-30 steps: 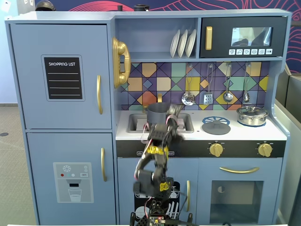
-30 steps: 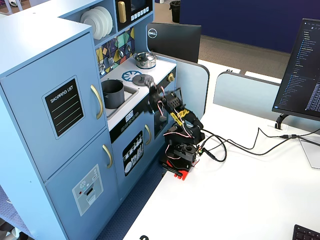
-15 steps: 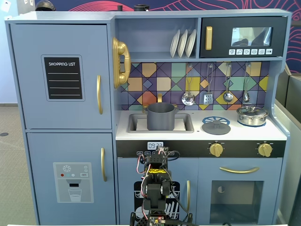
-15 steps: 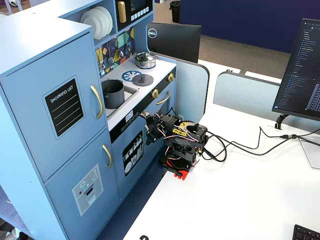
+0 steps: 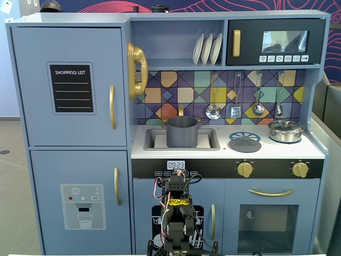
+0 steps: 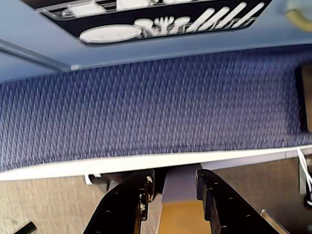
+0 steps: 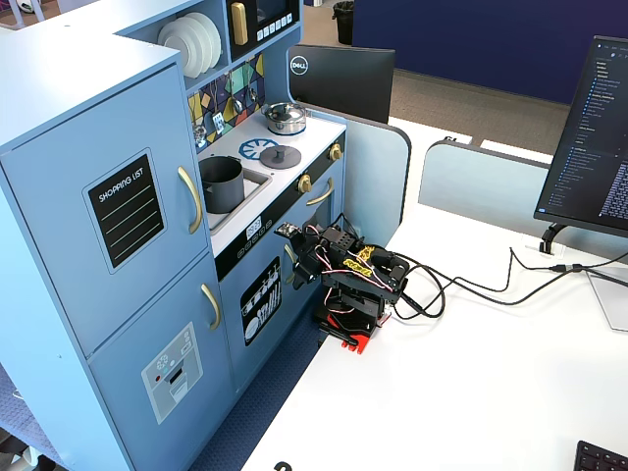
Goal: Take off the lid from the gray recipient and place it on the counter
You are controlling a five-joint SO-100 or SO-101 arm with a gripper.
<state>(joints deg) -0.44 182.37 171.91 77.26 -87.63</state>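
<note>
On the fridge door of the toy kitchen, a black panel is reading "SHOPPING LIST", and a small display under the counter is showing "09:23". Behind the kitchen in a fixed view, a dark monitor back is carrying a "Dell" badge. The gray recipient is sitting open in the recessed sink, while the lid is lying flat on the blue burner mark, well apart from it. The arm is sitting folded on the white desk; its jaws are standing slightly spread, holding nothing. Text on the right-hand screen is too small to read.
</note>
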